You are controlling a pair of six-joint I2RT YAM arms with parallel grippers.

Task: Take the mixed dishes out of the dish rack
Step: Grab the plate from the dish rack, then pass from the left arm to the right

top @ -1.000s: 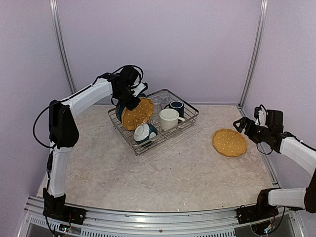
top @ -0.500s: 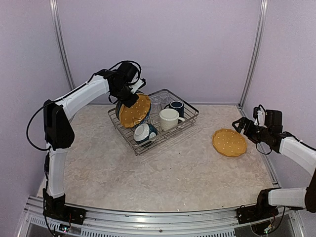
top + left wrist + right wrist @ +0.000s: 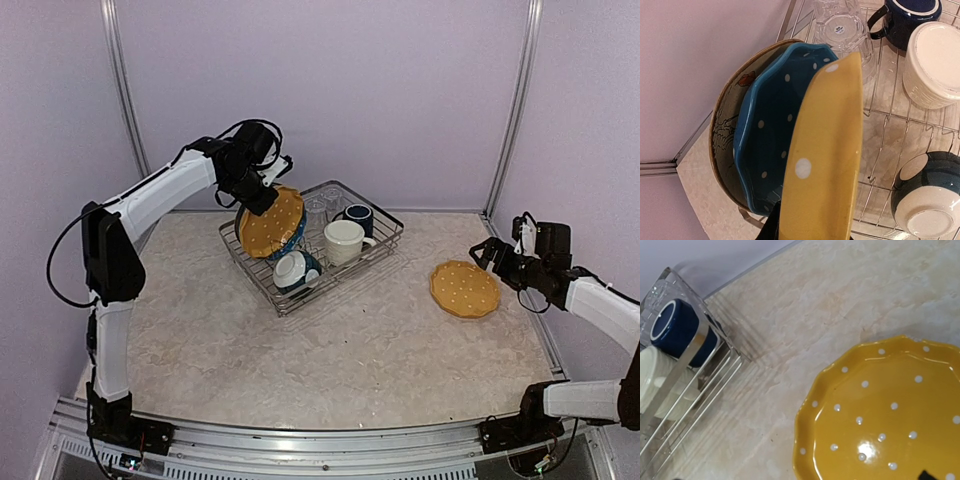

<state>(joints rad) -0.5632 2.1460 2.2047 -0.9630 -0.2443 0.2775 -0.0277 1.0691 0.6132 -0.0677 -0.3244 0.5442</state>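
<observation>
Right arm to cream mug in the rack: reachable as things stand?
Probably yes: cream mug sits on the rack's side facing the open right fingers, nothing upright between; left fingers hold a yellow plate farther left.

Soft, bright, even light fills every view. The dish rack (image 3: 350, 275) drops only a faint shadow on the table (image 3: 350, 360), toward 5 o'clock. In the right wrist view a small white shine sits on the flat yellow plate (image 3: 880, 410) near 5 o'clock. In the left wrist view the near yellow plate (image 3: 825, 150) looks fuzzy at 6 o'clock.
</observation>
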